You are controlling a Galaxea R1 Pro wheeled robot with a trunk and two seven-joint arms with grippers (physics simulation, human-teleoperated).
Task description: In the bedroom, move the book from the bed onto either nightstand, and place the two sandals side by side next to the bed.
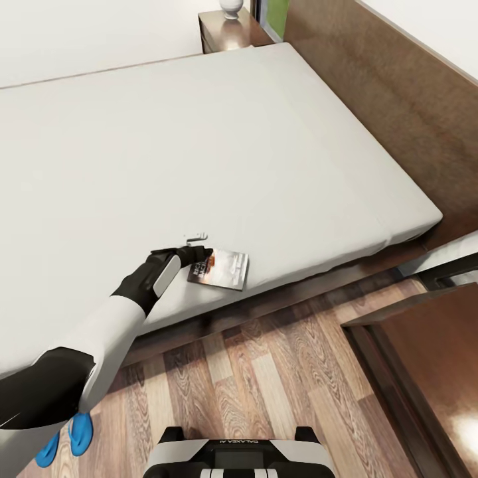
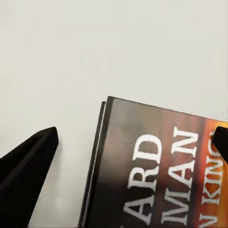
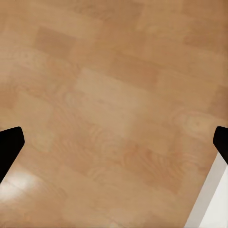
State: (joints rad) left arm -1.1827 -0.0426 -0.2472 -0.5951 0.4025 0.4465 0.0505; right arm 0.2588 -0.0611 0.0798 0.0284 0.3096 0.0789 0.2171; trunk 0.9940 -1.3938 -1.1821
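Head view has the left gripper (image 1: 197, 254) reaching over the book (image 1: 222, 269), which lies flat near the mattress edge of the bed (image 1: 219, 146). Its fingers (image 2: 28, 161) are spread wide, one on each side of the cover's edge. Right gripper (image 3: 114, 142) is open above wood floor (image 3: 109, 95). Two blue sandals (image 1: 66, 438) sit beside the bed.

Left arm (image 1: 99, 345): glossy white shell on the forearm, matte black joint covers at elbow and wrist, a white panel set into the black wrist. Fingers (image 2: 26, 166): flat black tapered wedges. Trunk (image 1: 239, 455): white and black housing bearing mirrored "GALAXEA" lettering.
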